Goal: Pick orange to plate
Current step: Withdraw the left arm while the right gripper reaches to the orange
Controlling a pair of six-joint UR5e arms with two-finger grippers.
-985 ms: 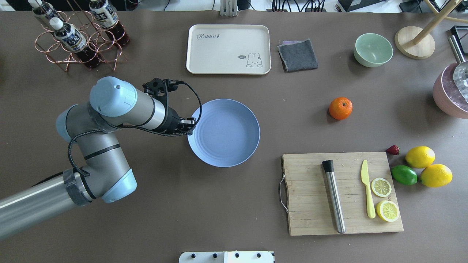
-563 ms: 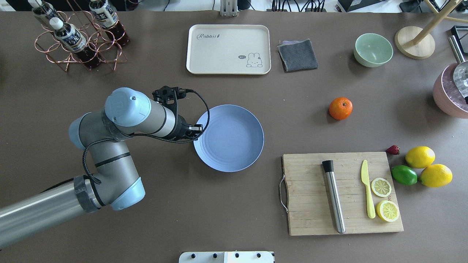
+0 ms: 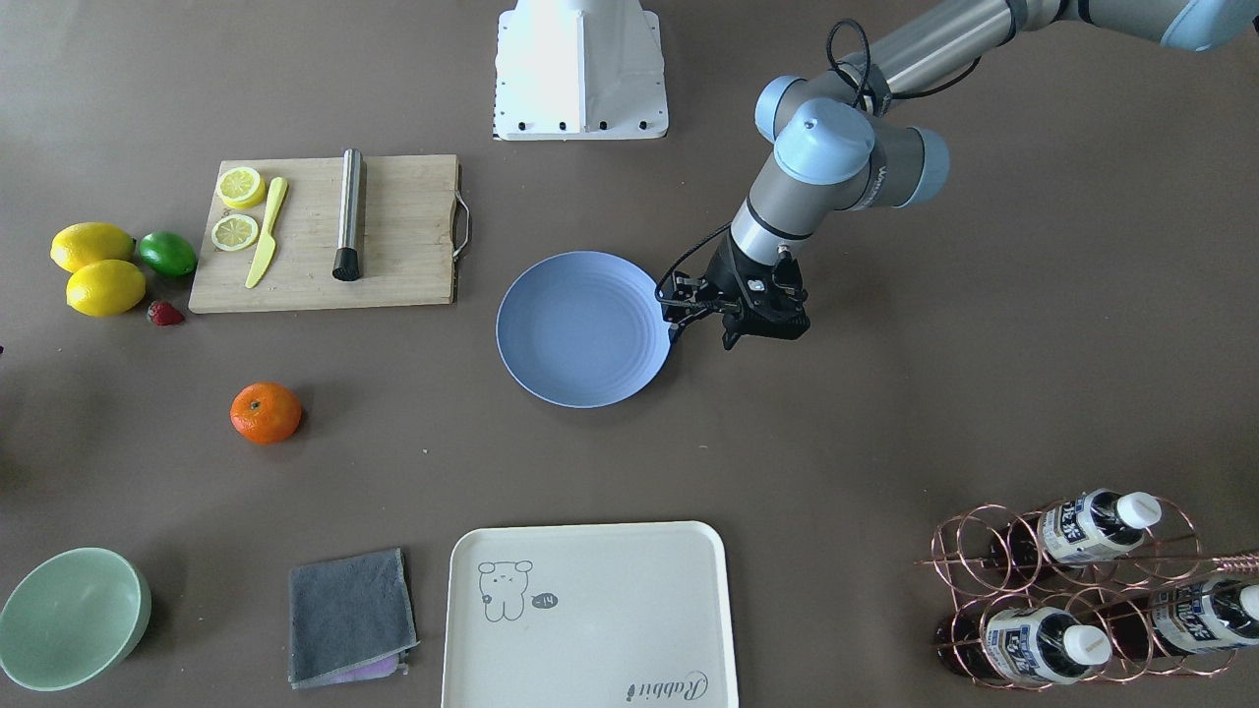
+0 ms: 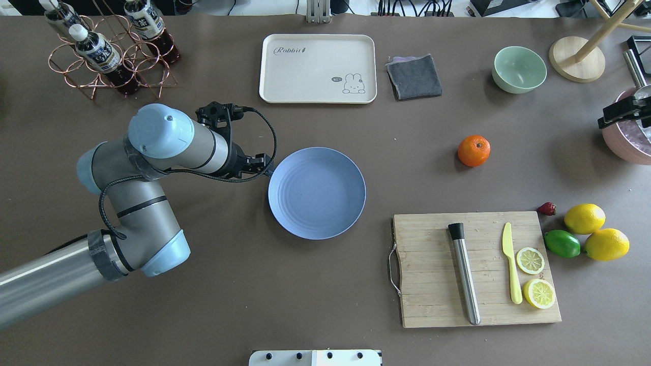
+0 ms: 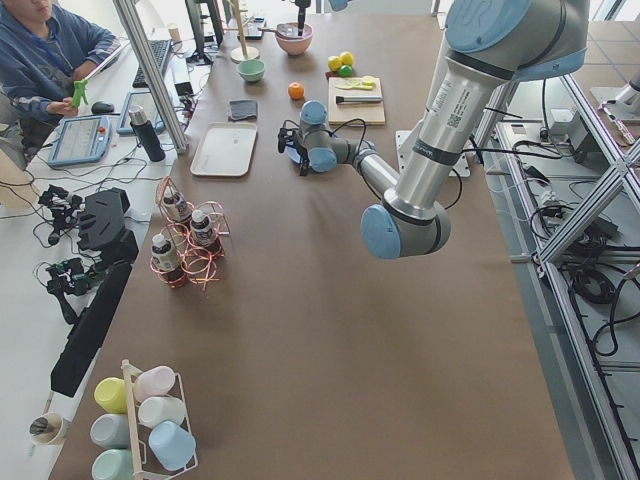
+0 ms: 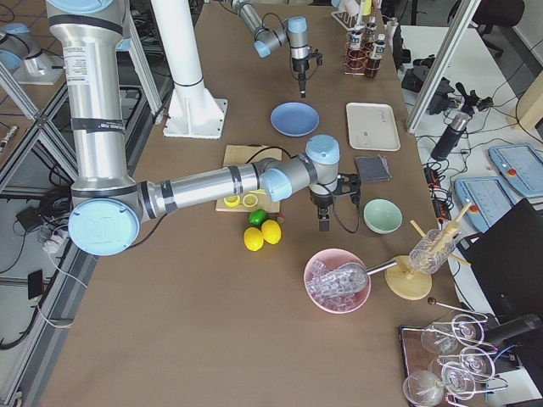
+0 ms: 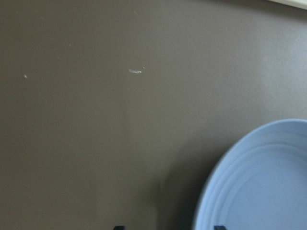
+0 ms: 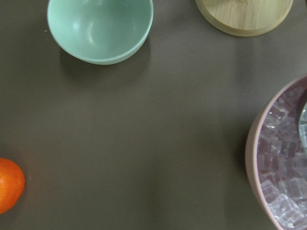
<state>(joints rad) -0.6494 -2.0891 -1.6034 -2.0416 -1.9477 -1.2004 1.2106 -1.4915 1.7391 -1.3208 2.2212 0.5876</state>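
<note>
The orange (image 4: 473, 150) lies alone on the brown table right of centre, also seen in the front view (image 3: 266, 412) and at the right wrist view's left edge (image 8: 7, 184). The blue plate (image 4: 316, 193) rests flat mid-table (image 3: 582, 327) with nothing on it. My left gripper (image 4: 264, 165) hovers just off the plate's upper-left rim. It is open: only its two fingertips show, far apart, at the bottom of the left wrist view, beside the plate (image 7: 268, 182). My right gripper (image 4: 618, 116) pokes in at the right edge, over the ice bowl and far right of the orange; whether it is open is unclear.
A cutting board (image 4: 432, 269) holds a steel muddler, a yellow knife and lemon slices. Lemons (image 4: 584, 218), a lime (image 4: 562, 243) and a strawberry lie to its right. Green bowl (image 4: 519, 69), grey cloth (image 4: 414, 76), cream tray (image 4: 318, 68), bottle rack (image 4: 107, 56), pink ice bowl (image 4: 628, 142).
The plate slid a little right and toward the robot, then stopped. My left gripper has let go of its rim and drawn back left. My right gripper has come into view at the right edge.
</note>
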